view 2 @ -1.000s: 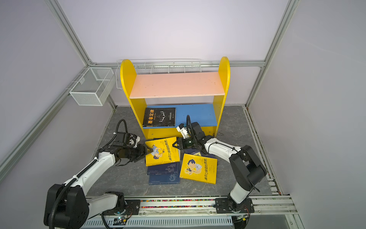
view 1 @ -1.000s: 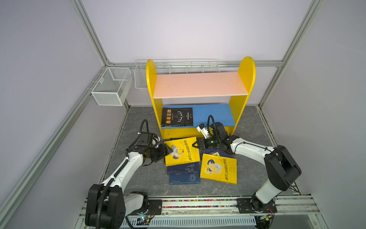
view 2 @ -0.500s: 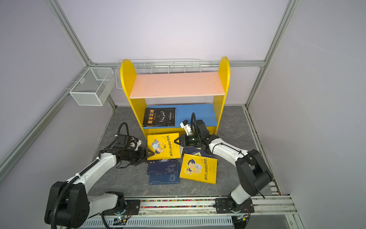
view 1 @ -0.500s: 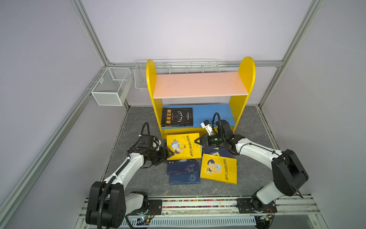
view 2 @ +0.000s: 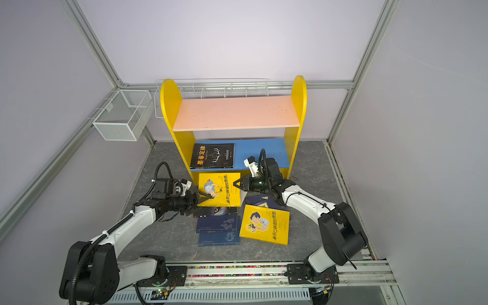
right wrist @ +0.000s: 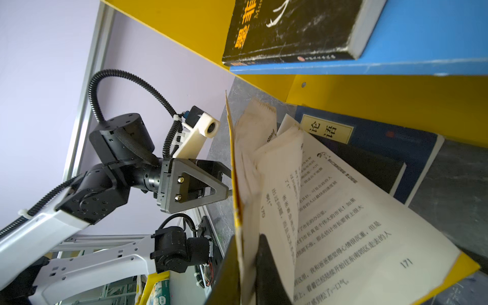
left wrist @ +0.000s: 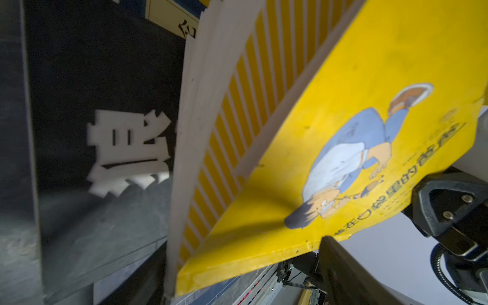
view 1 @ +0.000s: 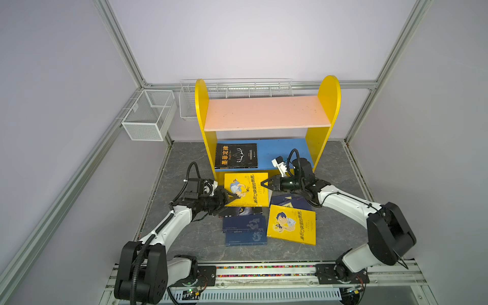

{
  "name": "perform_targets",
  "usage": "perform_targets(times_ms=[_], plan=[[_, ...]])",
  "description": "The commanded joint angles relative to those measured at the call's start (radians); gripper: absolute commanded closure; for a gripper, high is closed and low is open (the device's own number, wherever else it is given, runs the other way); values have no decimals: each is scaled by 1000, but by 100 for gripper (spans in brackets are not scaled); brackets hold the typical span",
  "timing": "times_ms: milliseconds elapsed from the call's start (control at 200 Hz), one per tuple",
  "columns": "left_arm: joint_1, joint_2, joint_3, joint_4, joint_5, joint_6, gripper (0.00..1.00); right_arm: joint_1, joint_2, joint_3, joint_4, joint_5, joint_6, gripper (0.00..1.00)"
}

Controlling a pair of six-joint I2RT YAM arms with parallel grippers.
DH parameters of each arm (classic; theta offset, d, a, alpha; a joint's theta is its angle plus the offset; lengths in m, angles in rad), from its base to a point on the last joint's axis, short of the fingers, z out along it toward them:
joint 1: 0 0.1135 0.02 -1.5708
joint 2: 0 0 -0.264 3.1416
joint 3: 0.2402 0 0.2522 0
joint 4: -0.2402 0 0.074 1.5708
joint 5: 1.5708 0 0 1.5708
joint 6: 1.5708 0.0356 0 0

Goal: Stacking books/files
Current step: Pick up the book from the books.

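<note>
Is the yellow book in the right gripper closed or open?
Open. The right gripper pinches the yellow book by its cover; the right wrist view shows pages fanned apart.

Yellow book point(view 1: 245, 188) (yellow-and-white stripes inside its cover), black book point(view 1: 235, 155) with orange title, navy books point(view 1: 244, 224), grey marbled worktop point(view 1: 340, 169).

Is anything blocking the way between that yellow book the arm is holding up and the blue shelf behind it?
Nothing visible does. The yellow book, pinched by the right gripper, hangs just in front of the blue shelf with open space between. A black book already lies on the shelf's left part.
</note>
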Motion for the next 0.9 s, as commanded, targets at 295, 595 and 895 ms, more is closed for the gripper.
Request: perform_targets(times_ms=[295,595,895], plan=[[-5,-122,-52,259,86,-116,35,-7,-45,-56,229,-101,121,93],[-5,-243,-72,327,70,-128,65,1,-60,-70,162,-155,40,93],[-5,-243,-70,327,61,-125,96,14,-80,-68,49,-158,-54,93]])
